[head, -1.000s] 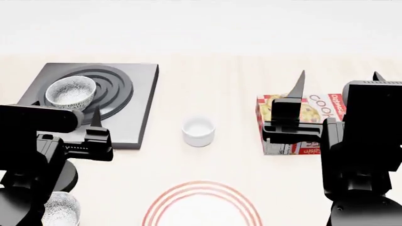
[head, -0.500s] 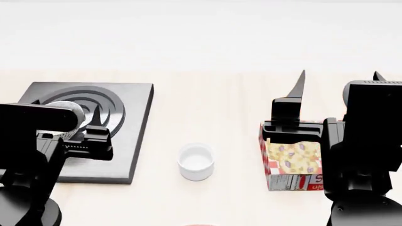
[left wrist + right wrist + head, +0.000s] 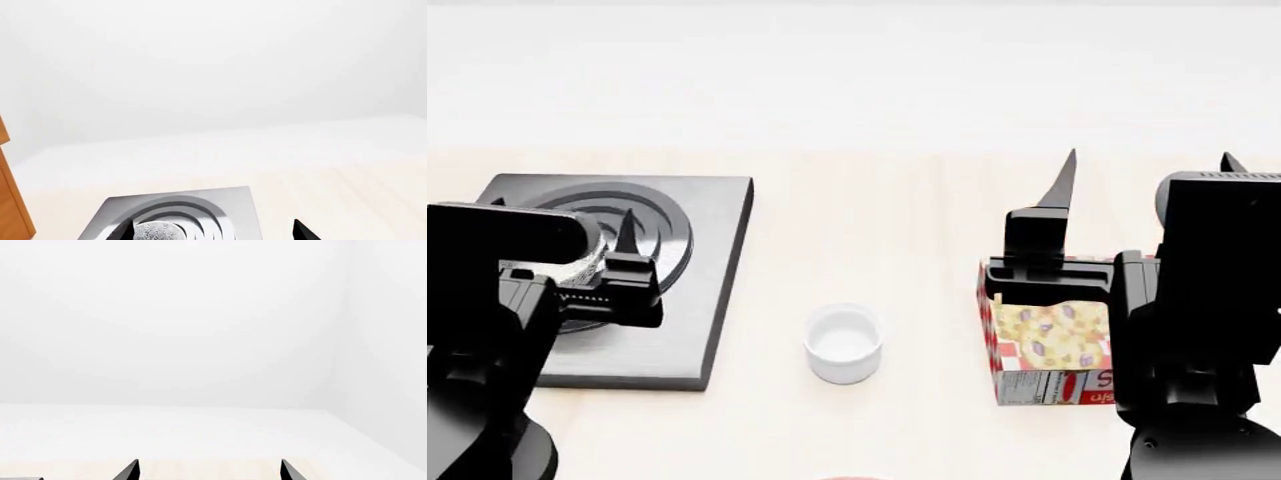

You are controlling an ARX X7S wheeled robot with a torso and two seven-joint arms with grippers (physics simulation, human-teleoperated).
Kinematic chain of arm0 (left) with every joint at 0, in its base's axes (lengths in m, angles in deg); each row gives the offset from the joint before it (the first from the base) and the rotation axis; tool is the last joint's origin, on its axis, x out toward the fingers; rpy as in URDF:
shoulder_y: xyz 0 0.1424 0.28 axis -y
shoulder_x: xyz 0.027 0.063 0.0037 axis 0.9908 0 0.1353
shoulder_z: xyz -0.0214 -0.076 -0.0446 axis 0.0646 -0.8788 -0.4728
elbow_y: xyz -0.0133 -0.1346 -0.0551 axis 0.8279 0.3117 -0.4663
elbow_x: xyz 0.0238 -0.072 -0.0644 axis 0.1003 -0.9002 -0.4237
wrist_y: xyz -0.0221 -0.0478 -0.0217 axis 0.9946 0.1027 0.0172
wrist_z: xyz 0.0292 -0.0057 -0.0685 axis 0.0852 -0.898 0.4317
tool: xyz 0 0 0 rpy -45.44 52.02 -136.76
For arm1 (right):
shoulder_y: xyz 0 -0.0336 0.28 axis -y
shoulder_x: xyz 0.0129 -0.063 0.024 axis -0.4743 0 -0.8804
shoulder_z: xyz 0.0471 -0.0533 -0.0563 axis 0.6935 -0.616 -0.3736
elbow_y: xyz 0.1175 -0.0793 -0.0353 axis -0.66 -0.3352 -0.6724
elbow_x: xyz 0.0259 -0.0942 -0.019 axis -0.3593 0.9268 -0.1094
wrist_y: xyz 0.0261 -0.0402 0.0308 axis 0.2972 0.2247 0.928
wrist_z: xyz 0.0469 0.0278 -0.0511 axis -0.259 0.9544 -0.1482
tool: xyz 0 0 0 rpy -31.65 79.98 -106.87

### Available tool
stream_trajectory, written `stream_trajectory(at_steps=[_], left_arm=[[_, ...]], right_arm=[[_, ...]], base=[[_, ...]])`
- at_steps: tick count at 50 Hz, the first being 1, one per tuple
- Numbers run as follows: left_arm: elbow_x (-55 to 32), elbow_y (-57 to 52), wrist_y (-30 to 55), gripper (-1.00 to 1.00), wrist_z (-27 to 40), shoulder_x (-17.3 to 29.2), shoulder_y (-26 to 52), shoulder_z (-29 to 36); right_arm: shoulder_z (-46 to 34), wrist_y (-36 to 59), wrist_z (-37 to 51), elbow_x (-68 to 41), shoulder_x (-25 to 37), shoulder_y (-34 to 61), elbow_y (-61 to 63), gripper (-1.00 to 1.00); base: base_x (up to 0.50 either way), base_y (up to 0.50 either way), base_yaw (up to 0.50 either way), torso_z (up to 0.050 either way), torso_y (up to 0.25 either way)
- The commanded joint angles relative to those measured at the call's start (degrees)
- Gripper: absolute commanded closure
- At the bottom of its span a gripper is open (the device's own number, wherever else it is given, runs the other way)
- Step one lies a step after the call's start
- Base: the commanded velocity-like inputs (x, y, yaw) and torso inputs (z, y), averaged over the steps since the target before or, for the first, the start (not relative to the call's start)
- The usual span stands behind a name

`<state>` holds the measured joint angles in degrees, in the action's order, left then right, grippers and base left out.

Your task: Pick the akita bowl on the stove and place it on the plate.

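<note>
The akita bowl (image 3: 155, 233), white with a grey speckled pattern, sits on the ringed burner of the dark-grey stove (image 3: 701, 300). In the head view my left arm hides nearly all of the bowl. My left gripper (image 3: 561, 210) hovers over the stove, open. In the left wrist view the left gripper (image 3: 213, 232) shows only two dark tips, and the bowl lies between them, close to one. My right gripper (image 3: 1148, 158) is open and empty above the table's right side, and its tips in the right wrist view (image 3: 209, 466) stand wide apart. Only a thin red sliver of the plate (image 3: 851, 478) shows at the bottom edge.
A small plain white cup (image 3: 843, 343) stands between the stove and a red-and-yellow cookie box (image 3: 1048, 345), which lies under my right arm. A brown wooden edge (image 3: 8, 200) shows beside the stove (image 3: 243, 210) in the left wrist view.
The head view tilted up, so the plate and a second bowl near me slid out of view. My left gripper moved forward over the stove and now covers the bowl.
</note>
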<state>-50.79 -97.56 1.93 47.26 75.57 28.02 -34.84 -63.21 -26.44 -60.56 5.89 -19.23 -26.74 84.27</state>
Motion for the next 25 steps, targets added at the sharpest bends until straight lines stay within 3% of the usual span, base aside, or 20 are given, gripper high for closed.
stream_trajectory(at_steps=[1,15,25], left_arm=[[-1.1,1.0,3.5,-1.0,-0.7,-0.6,5.4,-1.9],[-2.4,11.4,10.6,-1.0,-2.8,-1.3,22.7,-2.0],[-3.8,23.3,9.9,-1.0,-5.6,-3.3,31.1,-3.1]], right_arm=[[0.8,0.6,-0.4,0.4,-0.5,0.0,0.2,-1.0],[0.7,0.5,-0.1,0.2,-0.4,-0.1,0.2,-1.0],[1.0,1.1,0.3,-0.2,-0.5,0.1,0.5,-1.0]], base=[[0.0,0.0,0.0,0.0,0.0],[0.0,0.0,0.0,0.0,0.0],[0.0,0.0,0.0,0.0,0.0]])
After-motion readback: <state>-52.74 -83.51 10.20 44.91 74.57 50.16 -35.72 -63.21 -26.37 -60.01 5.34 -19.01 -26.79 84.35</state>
